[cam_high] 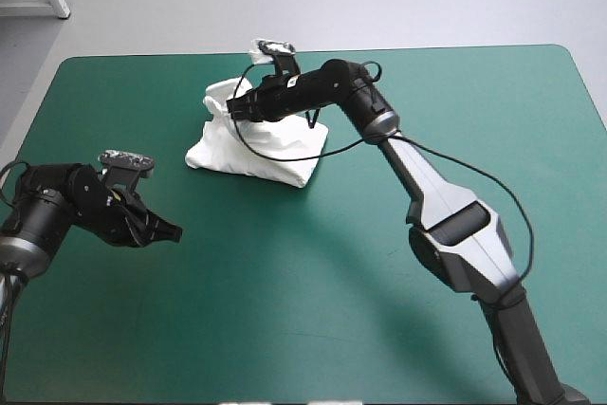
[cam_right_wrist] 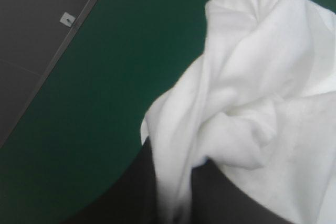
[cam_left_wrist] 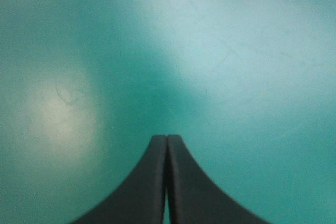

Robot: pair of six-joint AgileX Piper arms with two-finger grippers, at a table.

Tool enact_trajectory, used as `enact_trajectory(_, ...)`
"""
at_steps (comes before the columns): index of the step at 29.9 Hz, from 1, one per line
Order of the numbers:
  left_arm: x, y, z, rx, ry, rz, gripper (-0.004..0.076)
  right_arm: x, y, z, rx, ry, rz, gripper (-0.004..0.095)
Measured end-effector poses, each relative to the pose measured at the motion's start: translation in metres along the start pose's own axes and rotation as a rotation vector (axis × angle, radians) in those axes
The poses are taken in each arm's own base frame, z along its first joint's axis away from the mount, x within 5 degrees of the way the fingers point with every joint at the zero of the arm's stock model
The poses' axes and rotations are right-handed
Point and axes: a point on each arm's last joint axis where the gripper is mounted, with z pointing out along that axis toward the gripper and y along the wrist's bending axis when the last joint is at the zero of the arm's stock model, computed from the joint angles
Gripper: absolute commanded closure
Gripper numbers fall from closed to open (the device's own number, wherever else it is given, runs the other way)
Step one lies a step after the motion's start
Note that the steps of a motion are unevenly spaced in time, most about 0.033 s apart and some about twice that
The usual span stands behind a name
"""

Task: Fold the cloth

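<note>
Two sets of jaws, left pressed together over teal-green cover point(cam_high: 313, 282), right pinching white T-shirt point(cam_high: 220, 154) (crumpled)

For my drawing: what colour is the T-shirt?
The T-shirt is plain white; the right wrist view shows it best.

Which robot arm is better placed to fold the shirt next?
Probably the right: the right gripper is shut on the T-shirt. The left gripper is shut over bare teal-green cover, away from it.

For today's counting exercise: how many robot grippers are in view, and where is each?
2. The left gripper, shut and empty, is over the bare teal-green cover at its left side. The right gripper is shut on the T-shirt, toward the far edge. None seems hidden.
</note>
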Motion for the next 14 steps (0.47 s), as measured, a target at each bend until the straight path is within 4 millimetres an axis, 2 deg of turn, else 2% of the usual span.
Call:
enact_trajectory(1, 0.004, 0.0, 0.005, 0.004, 0.021, -0.002, 0.0734, 0.004, -0.002, 0.012, -0.02, 0.003, 0.004, 0.0804)
enact_trajectory(3, 0.012, -0.001, 0.014, 0.009, 0.052, -0.007, 0.0734, 0.014, -0.008, 0.032, -0.045, 0.022, 0.01, 0.0639)
enact_trajectory(6, 0.02, -0.001, 0.024, 0.014, 0.084, -0.011, 0.0734, 0.022, -0.013, 0.045, -0.065, 0.05, -0.007, 0.0322)
enact_trajectory(8, 0.024, -0.002, 0.029, 0.016, 0.1, -0.013, 0.0734, 0.023, -0.013, 0.046, -0.071, 0.058, -0.016, 0.02)
enact_trajectory(11, 0.027, -0.002, 0.031, 0.017, 0.106, -0.014, 0.0734, 0.019, -0.007, 0.039, -0.086, 0.065, -0.021, 0.0203)
enact_trajectory(14, 0.027, -0.003, 0.031, 0.025, 0.097, -0.02, 0.0734, 0.014, -0.001, 0.025, -0.081, 0.1, 0.001, 0.0269)
